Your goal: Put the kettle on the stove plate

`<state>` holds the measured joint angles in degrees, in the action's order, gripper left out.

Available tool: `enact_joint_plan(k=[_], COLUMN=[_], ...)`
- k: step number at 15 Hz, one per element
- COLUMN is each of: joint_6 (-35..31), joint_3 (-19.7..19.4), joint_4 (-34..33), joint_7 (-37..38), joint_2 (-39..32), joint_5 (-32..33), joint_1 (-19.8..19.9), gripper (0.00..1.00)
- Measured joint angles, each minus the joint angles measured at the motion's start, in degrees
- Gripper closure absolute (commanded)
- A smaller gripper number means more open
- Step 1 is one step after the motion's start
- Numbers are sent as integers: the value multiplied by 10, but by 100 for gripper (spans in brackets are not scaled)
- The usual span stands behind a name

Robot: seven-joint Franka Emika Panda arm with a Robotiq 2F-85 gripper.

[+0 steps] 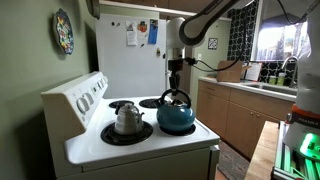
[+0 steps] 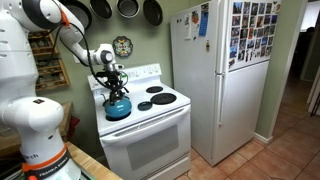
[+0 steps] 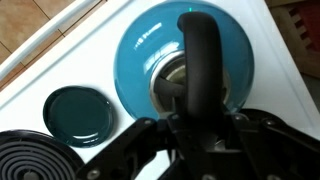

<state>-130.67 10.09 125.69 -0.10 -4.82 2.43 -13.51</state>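
Observation:
The teal-blue kettle point(image 1: 176, 115) is at the stove's front corner, also in the other exterior view point(image 2: 118, 106) and from above in the wrist view point(image 3: 150, 50). My gripper point(image 1: 177, 88) is directly above it, opening around its dark arched handle point(image 3: 200, 60). I cannot tell whether its base rests or hangs just above the surface, but what lies under it is a black burner. A small black coil burner, the stove plate point(image 2: 155, 90), lies at the back, apart from the kettle.
A shiny silver kettle point(image 1: 128, 118) sits on a wide black burner point(image 1: 127, 133) next to the teal one. A dark teal round disc point(image 3: 80, 112) lies on the white stove top. A wider coil burner point(image 2: 162, 99) is free. A white fridge point(image 2: 215, 70) stands beside the stove.

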Motion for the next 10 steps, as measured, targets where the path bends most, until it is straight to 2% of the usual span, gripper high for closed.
enact_joint_plan(k=[4,5,10], joint_6=[3,3,4], joint_3=[0,0,-2], joint_4=[-12,-13,-12], joint_7=[-1,-1,0], joint_2=[5,8,43], joint_5=[11,15,4], joint_1=[3,4,16], gripper=[3,0,0])
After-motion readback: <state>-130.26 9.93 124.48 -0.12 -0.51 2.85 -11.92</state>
